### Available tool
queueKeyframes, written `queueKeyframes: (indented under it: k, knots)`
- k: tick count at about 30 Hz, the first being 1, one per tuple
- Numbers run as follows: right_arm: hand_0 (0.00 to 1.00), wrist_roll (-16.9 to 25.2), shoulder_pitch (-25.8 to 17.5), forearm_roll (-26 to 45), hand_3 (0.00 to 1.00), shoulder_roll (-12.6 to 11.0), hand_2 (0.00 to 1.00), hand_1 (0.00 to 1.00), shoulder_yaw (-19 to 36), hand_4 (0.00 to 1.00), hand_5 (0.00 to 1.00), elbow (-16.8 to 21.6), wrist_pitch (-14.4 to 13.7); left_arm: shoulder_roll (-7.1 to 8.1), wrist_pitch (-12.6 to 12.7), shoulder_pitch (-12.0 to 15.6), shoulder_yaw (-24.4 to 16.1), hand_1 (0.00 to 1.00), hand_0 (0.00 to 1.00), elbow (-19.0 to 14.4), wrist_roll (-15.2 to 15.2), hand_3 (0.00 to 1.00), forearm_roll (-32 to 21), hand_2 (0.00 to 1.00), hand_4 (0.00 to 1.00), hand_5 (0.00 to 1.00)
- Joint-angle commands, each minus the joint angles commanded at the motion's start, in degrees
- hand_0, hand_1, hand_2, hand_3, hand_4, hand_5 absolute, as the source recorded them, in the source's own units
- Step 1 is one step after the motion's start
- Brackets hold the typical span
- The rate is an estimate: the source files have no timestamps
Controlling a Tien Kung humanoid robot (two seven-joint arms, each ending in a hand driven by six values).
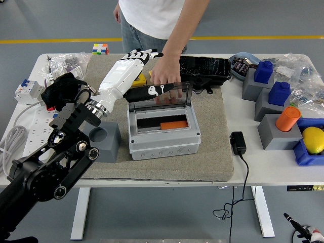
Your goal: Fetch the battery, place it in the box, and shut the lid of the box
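Note:
A grey box (164, 144) stands on the grey mat in the middle of the table. Its clear lid (161, 97) is tilted up, and a person's hand (166, 75) at the far side holds the lid's top edge. An orange battery (173, 124) lies inside the box. My left hand (132, 68) is white, raised above the mat to the left of the lid, fingers spread and empty, thumb close to the lid's left end. My right arm is just in view at the bottom right.
A grey holder block (104, 142) sits left of the box. A black tray (205, 68) lies behind the box. A power adapter (238, 143), grey and blue blocks (271, 98), an orange cylinder (287, 118) and a lemon (314, 139) are on the right; a power strip (38, 134) is on the left.

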Motion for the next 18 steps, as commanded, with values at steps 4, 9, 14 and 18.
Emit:
queueKeyframes:
  k: [4, 9, 14, 18]
  knots:
    - [0.858, 0.04, 0.11, 0.23, 0.849, -0.01, 0.792, 0.815, -0.03, 0.998, 0.998, 0.0, -0.03, 0.88, -6.83, 1.75, -2.62, 0.83, 0.888, -2.43, 4.4, 0.777, 0.35, 0.792, 0.998, 0.998]
    - [0.857, 0.07, 0.07, 0.21, 0.848, -0.01, 0.79, 0.816, 0.06, 0.998, 0.998, 0.0, -0.06, 1.81, -11.95, 3.62, -3.34, 0.749, 0.767, -4.28, 7.93, 0.752, -0.29, 0.741, 0.998, 0.998]
    - [0.856, 0.14, 0.09, 0.54, 0.848, 0.06, 0.79, 0.813, -0.21, 0.998, 0.998, 0.0, -0.08, 1.59, -14.0, 6.0, -3.41, 0.741, 0.746, -4.06, 8.12, 0.696, -1.01, 0.719, 0.998, 0.998]
    - [0.856, 0.08, 0.01, 0.15, 0.848, 0.03, 0.789, 0.813, 0.22, 0.998, 0.998, 0.0, -0.05, 1.3, -13.91, 7.02, -3.63, 0.733, 0.738, -5.65, 7.14, 0.674, -1.36, 0.702, 0.998, 0.998]
